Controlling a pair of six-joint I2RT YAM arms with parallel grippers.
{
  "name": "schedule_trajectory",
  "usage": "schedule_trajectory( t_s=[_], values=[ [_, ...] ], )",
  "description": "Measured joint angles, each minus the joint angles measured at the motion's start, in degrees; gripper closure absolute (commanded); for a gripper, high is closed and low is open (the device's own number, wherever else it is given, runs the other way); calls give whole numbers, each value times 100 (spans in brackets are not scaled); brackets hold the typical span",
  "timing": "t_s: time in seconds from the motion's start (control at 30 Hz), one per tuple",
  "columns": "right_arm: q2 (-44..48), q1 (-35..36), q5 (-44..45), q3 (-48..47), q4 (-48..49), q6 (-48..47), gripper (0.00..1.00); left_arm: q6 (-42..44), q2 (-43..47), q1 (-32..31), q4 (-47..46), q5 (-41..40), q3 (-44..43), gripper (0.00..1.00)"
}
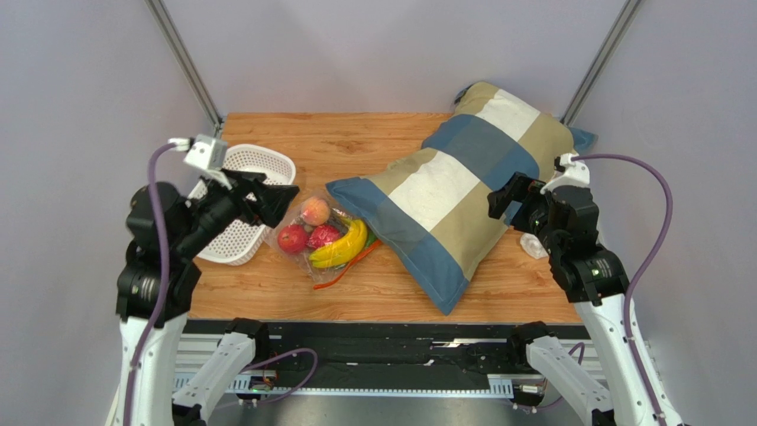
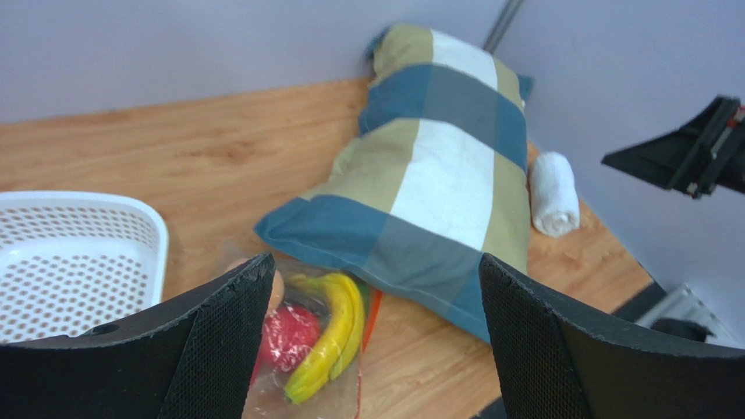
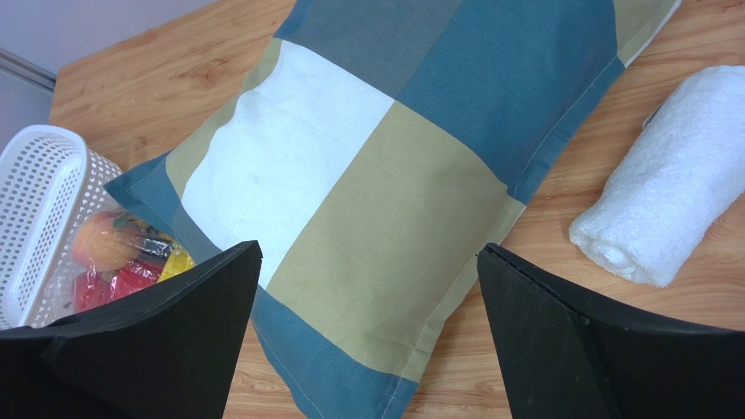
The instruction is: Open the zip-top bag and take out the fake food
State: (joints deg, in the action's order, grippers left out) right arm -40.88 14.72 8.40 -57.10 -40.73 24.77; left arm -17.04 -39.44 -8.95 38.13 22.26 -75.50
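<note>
Since the bag is not yet gripped or opened, both arms hang above the wooden desk (image 1: 355, 133), each to its own side of the work. Largest on the grained boards is a soft checked pillow (image 1: 453, 195), patched in blue, tan and white cloth, lying slantwise from the far right toward the middle. A white mesh basket (image 1: 258, 164) of stiff, perforated plastic stands at the left, probably there to take what comes out.

The left hand (image 1: 277, 202) is spread wide and empty, poised above the basket's near side and aimed at the bag, likely to take it first. The right hand (image 3: 367, 253) is likewise spread and empty, above the pillow's right flank.

Between basket and pillow corner, just beside both, lies the zip-top bag (image 1: 324, 240), clear and crinkly, its orange-red zipper strip (image 1: 346, 266) along the near edge. A rolled white towel (image 3: 664, 209), nubbly and plump, lies at the right.

Sealed inside, the fake food shows glossy and smooth: a curved yellow banana (image 1: 342, 247), a round red apple (image 1: 291, 238) and a peach (image 1: 314, 211).
</note>
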Motion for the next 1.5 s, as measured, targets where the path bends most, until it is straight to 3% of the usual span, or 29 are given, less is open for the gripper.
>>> schedule_trajectory(
  t_s=[0.1, 0.2, 0.3, 0.4, 0.47, 0.7, 0.93, 1.07, 1.17, 1.27, 1.5],
  values=[
    [-450, 7, -162, -326, -61, -90, 0, 96, -678, -782, 105, -138, 127, 11],
    [-719, 85, -407, -415, -59, -186, 0, 146, -1152, -2439, 256, -1502, 960, 13],
    [-844, 249, -671, -420, -59, -262, 0, 94, -1331, -3644, 286, -2476, 1683, 11],
    [-973, 555, -831, -435, -24, -286, 0, 52, -1377, -4487, 258, -3526, 2365, 7],
    [-1049, 874, -872, -433, 31, -291, 0, 28, -1604, -4688, 179, -4013, 2538, 6],
    [-1121, 1709, -898, -186, 361, -280, 0, -33, -3565, -4721, -98, -5458, 2317, 2],
    [-890, 1821, -789, 363, 457, -245, 0, 291, -4148, -4308, -599, -5226, 2076, 7],
    [-619, 1965, -890, 734, 592, -96, 0, 315, -4197, -3825, -826, -4728, 2063, 20],
    [-625, 2470, -938, 1047, 997, 229, 2, 118, -4190, -3587, -970, -4371, 2159, 29],
    [-1025, 3263, -612, 1335, 1569, 892, 2, -205, -3919, -3477, -1353, -4129, 2511, 32],
    [-2728, 4754, 531, 1394, 2487, 2258, 1, -1329, -2186, -3427, -1491, -3447, 3720, 36]
  ],
)
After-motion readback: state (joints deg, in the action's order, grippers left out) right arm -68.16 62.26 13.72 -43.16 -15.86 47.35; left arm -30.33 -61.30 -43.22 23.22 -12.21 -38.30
